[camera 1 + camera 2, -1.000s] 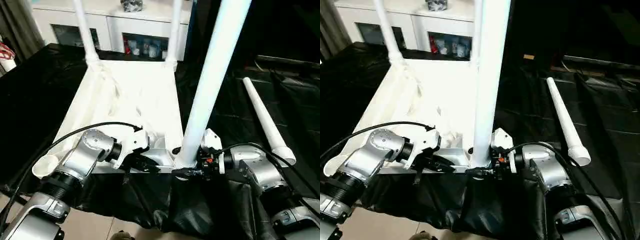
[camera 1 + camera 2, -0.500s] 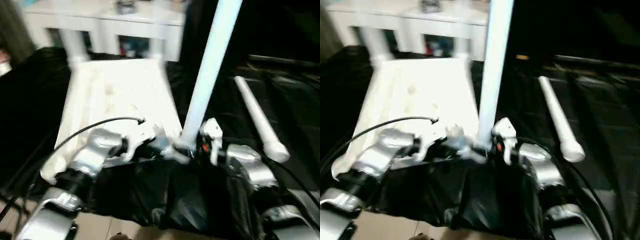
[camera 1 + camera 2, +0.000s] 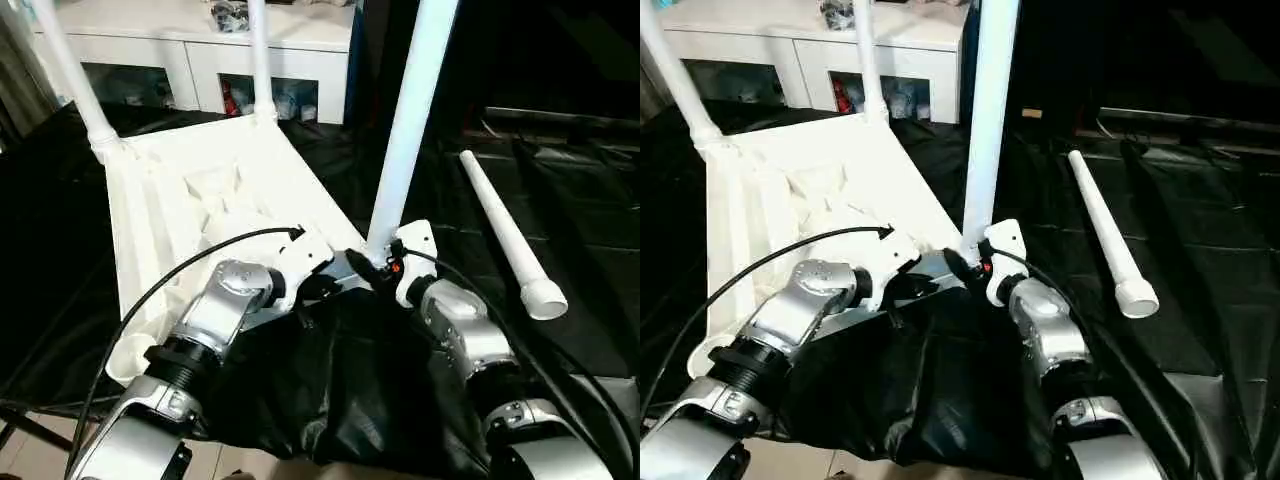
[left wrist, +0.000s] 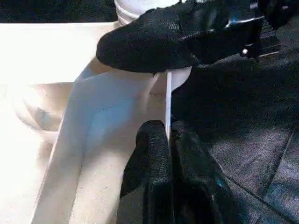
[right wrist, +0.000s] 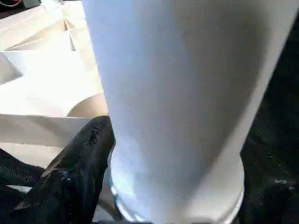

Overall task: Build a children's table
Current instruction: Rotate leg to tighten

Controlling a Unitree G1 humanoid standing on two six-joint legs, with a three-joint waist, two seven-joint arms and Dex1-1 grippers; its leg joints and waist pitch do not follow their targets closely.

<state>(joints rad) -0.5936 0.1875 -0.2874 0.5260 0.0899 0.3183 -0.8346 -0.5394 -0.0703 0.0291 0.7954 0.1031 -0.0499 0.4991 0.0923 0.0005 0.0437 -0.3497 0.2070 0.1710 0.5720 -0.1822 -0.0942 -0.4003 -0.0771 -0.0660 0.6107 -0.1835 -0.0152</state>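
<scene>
The white children's table top [image 3: 200,190] lies upside down on the black-covered work table. Two white legs [image 3: 75,75] [image 3: 258,55] stand in its far corner sockets. A third leg [image 3: 405,130] stands upright at the near right corner, and my right gripper [image 3: 368,268] is partly open around its flared base; one black finger [image 5: 88,158] presses against the leg [image 5: 177,93]. Just beside that corner, my left gripper [image 3: 312,287] is shut on the top's thin near rim [image 4: 167,88]. The fourth leg [image 3: 500,225] lies loose to the right. The near left corner socket [image 3: 125,355] stands open.
A white cabinet [image 3: 200,40] stands behind the work table. The black cover [image 3: 340,400] hangs in folds over the front edge, under both forearms. A black cable [image 3: 200,250] arcs over my left wrist.
The table top has turned on the work table: its near right corner with the upright leg has swung away from the front edge, and both grippers have gone forward with it.
</scene>
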